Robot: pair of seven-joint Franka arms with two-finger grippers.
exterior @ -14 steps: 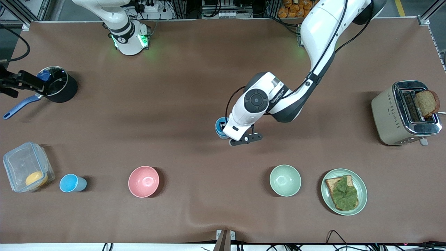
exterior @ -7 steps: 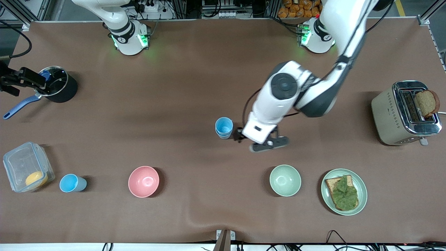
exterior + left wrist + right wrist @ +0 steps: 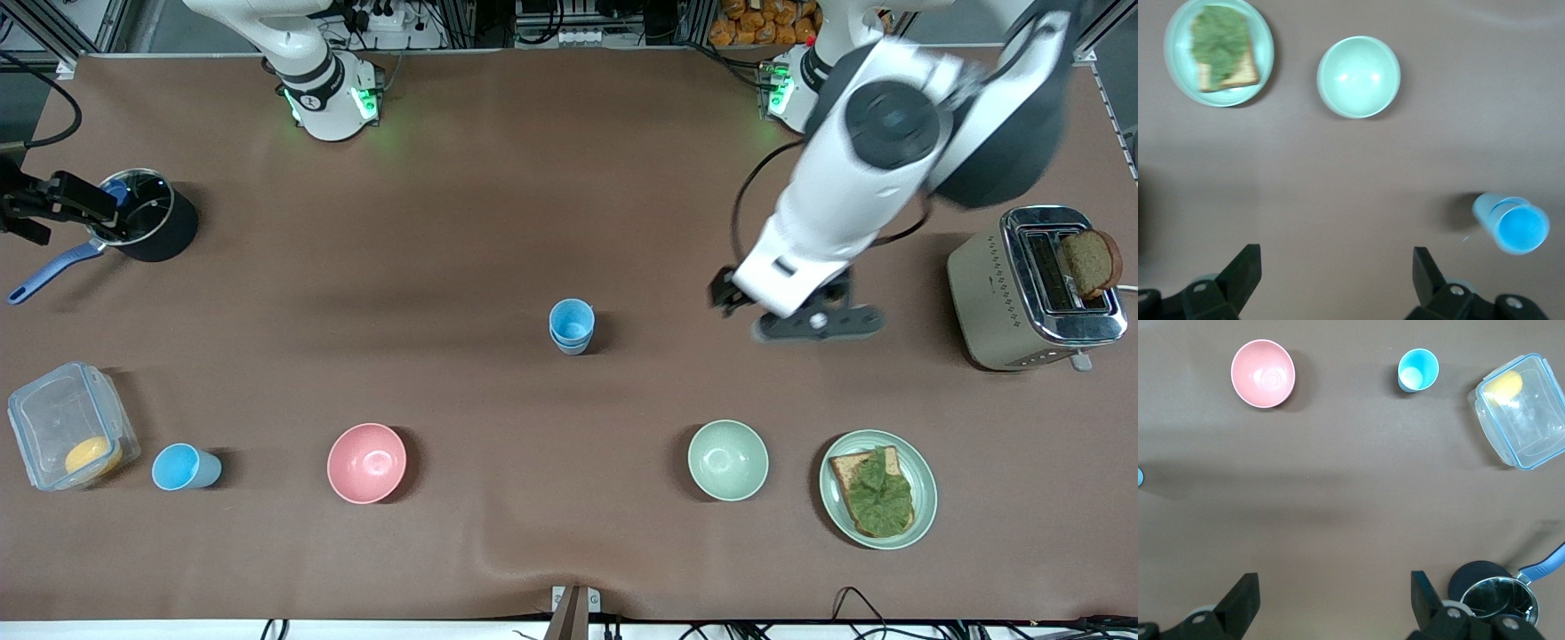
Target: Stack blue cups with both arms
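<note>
1. Since the earlier frames, the left gripper (image 3: 796,307) has been drawn away from the stacked blue cups (image 3: 571,325) and raised over bare table toward the left arm's end, between the stack and the toaster (image 3: 1036,286).
2. Its fingers (image 3: 1243,270) are seen spread wide apart, with nothing between them.
3. The stacked blue cups are left standing upright near the middle of the table (image 3: 498,222), one nested in the other, untouched by either arm.
4. A single blue cup (image 3: 184,467) is seen upright near the front camera, between the clear plastic box (image 3: 71,425) and the pink bowl (image 3: 366,462).
5. The green bowl (image 3: 727,460) and the plate of toast (image 3: 877,489) are set nearer the front camera than the left gripper.
6. The right gripper (image 3: 1335,613) is held waiting, spread open and empty, beside the black pot (image 3: 147,215) at the right arm's end.
</note>
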